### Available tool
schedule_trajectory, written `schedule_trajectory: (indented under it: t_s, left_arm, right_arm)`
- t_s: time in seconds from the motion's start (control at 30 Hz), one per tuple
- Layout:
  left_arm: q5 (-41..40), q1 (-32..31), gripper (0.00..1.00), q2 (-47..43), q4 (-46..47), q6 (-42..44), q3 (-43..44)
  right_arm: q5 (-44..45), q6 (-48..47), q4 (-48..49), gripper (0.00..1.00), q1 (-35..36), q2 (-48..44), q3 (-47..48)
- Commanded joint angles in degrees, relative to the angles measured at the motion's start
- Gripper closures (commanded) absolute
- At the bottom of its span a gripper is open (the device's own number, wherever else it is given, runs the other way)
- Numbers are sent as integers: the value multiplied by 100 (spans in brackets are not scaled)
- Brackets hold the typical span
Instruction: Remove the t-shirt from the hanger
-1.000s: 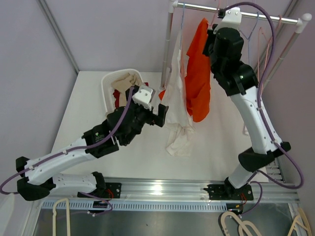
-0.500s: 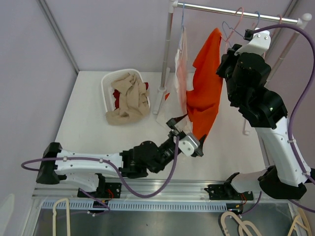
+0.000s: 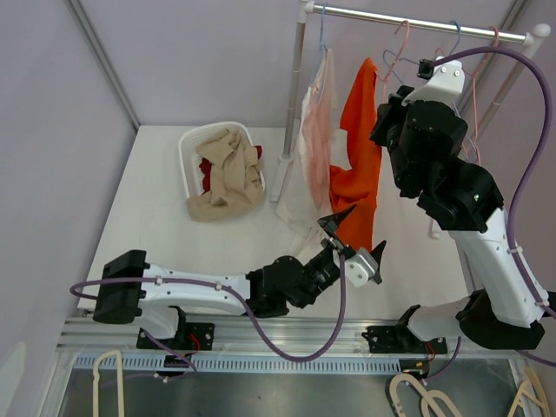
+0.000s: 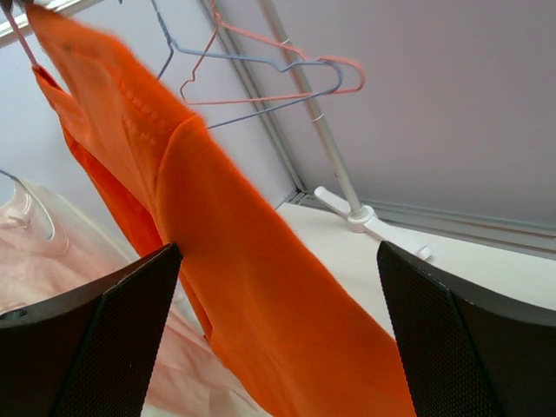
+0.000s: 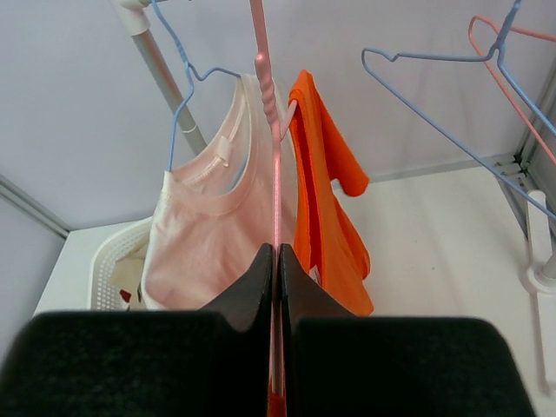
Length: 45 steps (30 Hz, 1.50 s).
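The orange t-shirt [image 3: 358, 174] hangs near the middle of the rail [image 3: 417, 22], on a pink hanger [image 5: 276, 187]; only the right wrist view shows the right gripper [image 5: 276, 261] pinched tight on that hanger's thin bar, since from overhead its wrist hides this; the left gripper [image 3: 356, 236] gapes wide near the shirt's hem, and its own camera shows the cloth framed between the jaws, ungripped.
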Motion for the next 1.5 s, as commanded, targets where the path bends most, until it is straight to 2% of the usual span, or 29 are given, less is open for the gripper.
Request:
schedule_trajectory:
  t_s: [0.0, 0.07, 0.1, 0.13, 0.17, 0.23, 0.27, 0.4, 0.47, 0.5, 0.53, 0.6, 0.8, 0.93, 0.97, 1.03, 1.23, 1.37, 1.4, 1.43, 1.47]
  left_arm:
    - [385, 486, 0, 25, 159, -681, 140]
    - [543, 766, 2, 112, -209, -1112, 218]
    - [570, 846, 7, 182, -359, -1201, 358]
    - [492, 899, 19, 244, -578, -1315, 499]
    - [465, 969, 54, 375, -719, -1342, 596]
    - [264, 988, 82, 490, -957, -1290, 938]
    - [228, 979, 98, 525, -1080, -1246, 974]
    - [0, 778, 99, 429, -1011, -1009, 1036]
    - [-428, 393, 99, 411, -705, -448, 992]
    - [-588, 216, 99, 429, -207, -237, 931]
    - [-720, 49, 99, 438, 24, 148, 870]
    - [-1071, -452, 99, 429, 437, 380, 791]
    - [-1670, -1428, 99, 437, 2002, 1319, 219]
    - [-2065, -1710, 99, 780, 3477, 2889, 262]
    - [-2110, -1789, 99, 946, 4098, 3190, 341]
    - [-2232, -1833, 99, 1087, 4595, 3874, 499]
    - [-2321, -1772, 99, 1001, 4650, 3608, 351]
    - [-2523, -1658, 99, 763, 4527, 3317, 0]
    - [-2567, -1666, 99, 711, 4500, 3264, -79]
    - [-2680, -1667, 99, 597, 4465, 3098, -306]
    - [-2682, -1675, 99, 544, 4456, 3009, -396]
  right_arm:
    - [270, 42, 302, 100, 170, -40, 389]
    - [314, 7, 293, 100, 285, -13, 425]
    - [332, -11, 302, 100, 311, -22, 425]
    - [349, -2, 302, 100, 337, -31, 416]
    - [358, -11, 310, 100, 346, -31, 416]
    - [393, -37, 337, 100, 355, -48, 399]
    - [393, -46, 354, 100, 355, -48, 381]
    - [542, -221, 521, 100, 355, -5, 355]
    - [867, -581, 905, 100, 355, 57, 232]
    - [972, -730, 1091, 100, 364, 75, 162]
    - [1060, -897, 1284, 100, 346, 83, 92]
    - [1228, -1346, 1847, 100, 277, 153, -76]
    - [1053, -1409, 1928, 100, -145, 444, 240]
    - [991, -1409, 1857, 100, -339, 479, 206]
    - [974, -1374, 1823, 100, -365, 479, 179]
    - [912, -1269, 1796, 100, -436, 479, 83]
    - [561, -900, 1270, 100, -559, 479, 248]
    - [166, -93, -255, 100, -576, 479, 496]
    - [-53, 101, -539, 100, -751, 392, 382]
    - [-882, 547, -1055, 100, -944, 330, 33]
    - [-890, 551, -1226, 100, -1172, 277, 30]
